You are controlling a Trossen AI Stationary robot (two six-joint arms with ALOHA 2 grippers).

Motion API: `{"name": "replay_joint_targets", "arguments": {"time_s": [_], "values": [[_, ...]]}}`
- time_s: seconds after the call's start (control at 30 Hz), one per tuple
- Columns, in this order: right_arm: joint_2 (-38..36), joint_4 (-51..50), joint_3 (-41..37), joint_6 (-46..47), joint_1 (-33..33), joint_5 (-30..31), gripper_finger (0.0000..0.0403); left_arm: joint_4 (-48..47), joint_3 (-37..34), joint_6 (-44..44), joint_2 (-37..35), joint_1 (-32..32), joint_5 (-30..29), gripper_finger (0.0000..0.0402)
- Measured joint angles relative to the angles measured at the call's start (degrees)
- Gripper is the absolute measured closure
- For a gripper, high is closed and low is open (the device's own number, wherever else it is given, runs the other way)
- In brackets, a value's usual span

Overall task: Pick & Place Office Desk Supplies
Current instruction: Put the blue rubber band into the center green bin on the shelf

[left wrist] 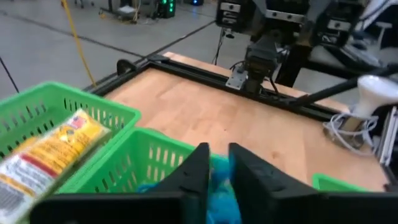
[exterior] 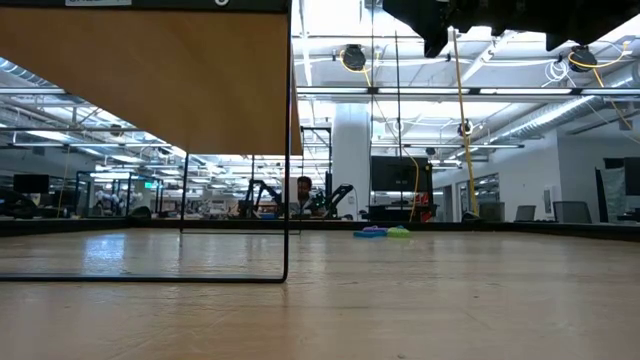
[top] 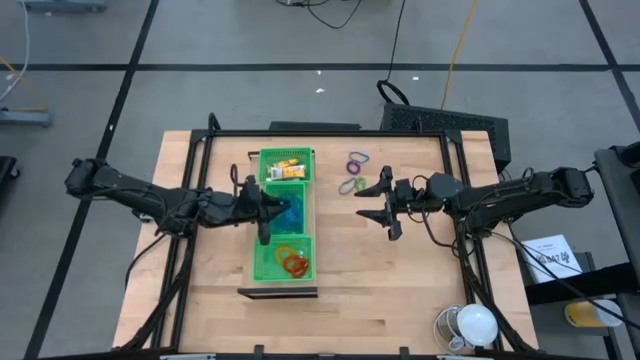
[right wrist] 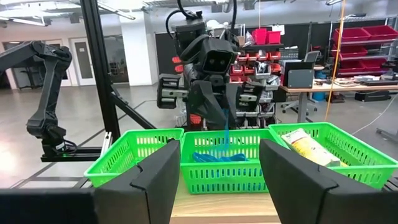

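A long green tray (top: 253,250) stands mid-table with three compartments. The far one holds yellow-orange packets (top: 288,168), the middle one blue loops (top: 293,213), the near one orange-red loops (top: 291,261). My left gripper (top: 268,212) hovers over the middle compartment, its fingers almost together with a blue loop (right wrist: 224,134) hanging from them. Purple loops (top: 357,160) and green loops (top: 350,185) lie on the table right of the tray. My right gripper (top: 373,205) stands open right of the tray, above the table, with nothing between its fingers (right wrist: 292,180). My left gripper pinches the upper end of a blue loop (right wrist: 224,119) between its two fingertips, with only a narrow gap between them (left wrist: 219,177). The fingers come from the table's left, slanting slightly down. The loop hangs straight below them, its lower end among the blue loops in the middle compartment (right wrist: 217,157).
A white bulb-shaped object with a coiled cord (top: 472,325) sits at the table's near right corner. A dark stand (top: 278,292) is at the tray's near end. Bare wood lies between the tray and my right gripper and along the near edge.
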Motion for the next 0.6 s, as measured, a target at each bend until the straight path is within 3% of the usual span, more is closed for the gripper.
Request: {"name": "replay_joint_targets", "arguments": {"time_s": [0.17, 0.37, 0.6], "values": [[0.00, -0.20, 0.00, -0.01, 0.00, 0.00, 0.0195, 0.00, 0.00, -3.48, 0.02, 0.96, 0.01, 0.0257], [0.00, -1.38, 0.00, -0.02, 0.00, 0.27, 0.0195, 1.93, 0.00, 1.12, -0.22, 0.90, 0.05, 0.0182], [0.07, -8.17, 0.00, -0.50, 0.00, 12.50, 0.0195, 3.81, 0.04, 8.59, -8.52, 0.48, 1.72, 0.0143]]}}
